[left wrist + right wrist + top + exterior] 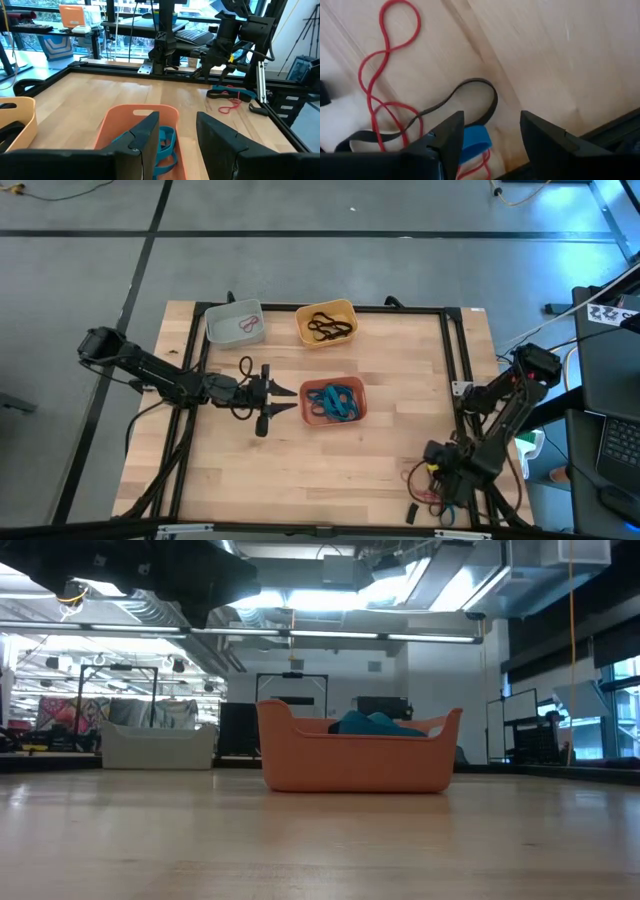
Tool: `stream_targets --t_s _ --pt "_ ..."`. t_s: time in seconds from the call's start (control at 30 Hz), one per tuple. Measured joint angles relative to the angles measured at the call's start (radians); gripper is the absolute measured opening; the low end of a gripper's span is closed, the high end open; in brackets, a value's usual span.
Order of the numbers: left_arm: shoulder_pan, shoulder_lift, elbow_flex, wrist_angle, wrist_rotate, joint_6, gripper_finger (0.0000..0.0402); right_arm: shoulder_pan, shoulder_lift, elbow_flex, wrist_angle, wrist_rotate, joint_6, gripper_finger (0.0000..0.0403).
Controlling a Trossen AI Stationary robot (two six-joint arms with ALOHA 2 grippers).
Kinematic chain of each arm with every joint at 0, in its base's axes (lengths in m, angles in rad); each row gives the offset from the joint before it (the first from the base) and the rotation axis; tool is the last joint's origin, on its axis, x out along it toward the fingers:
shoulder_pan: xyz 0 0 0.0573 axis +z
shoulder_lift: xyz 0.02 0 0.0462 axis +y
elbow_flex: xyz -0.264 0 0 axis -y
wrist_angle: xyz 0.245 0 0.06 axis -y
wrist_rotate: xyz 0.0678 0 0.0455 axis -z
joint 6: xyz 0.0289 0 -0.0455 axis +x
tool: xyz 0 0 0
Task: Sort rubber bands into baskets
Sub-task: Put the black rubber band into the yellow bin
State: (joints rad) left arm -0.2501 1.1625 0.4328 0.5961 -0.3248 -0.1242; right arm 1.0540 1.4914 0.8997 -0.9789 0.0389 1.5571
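The salmon-red basket (333,402) holds blue rubber bands (331,401) and stands mid-table; it also shows in the low view (355,755). The yellow-orange basket (326,323) holds black bands (330,328). The grey-white basket (235,322) holds a red band (249,325). My left gripper (275,402) is open and empty just left of the salmon basket (135,125). My right gripper (440,480) is open, low over a loose pile of bands (425,488) at the near right corner: red (385,50), black (470,100) and blue (475,140).
A black metal frame (455,350) runs around the wooden table's edges. The loose pile lies close to the right frame rail and the near edge. Bare wood (300,470) stretches between the salmon basket and the near edge.
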Motion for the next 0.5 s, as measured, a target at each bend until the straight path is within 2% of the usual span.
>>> stream_targets --t_s 0.23,0.5 --pt "0.000 0.000 0.000 0.000 0.000 0.010 0.0127 0.007 0.000 -0.025 0.029 0.056 0.018 0.0193" --pt "0.000 0.000 0.000 0.000 0.000 0.006 0.0127 0.006 0.000 -0.169 0.219 0.035 0.090 0.0193"
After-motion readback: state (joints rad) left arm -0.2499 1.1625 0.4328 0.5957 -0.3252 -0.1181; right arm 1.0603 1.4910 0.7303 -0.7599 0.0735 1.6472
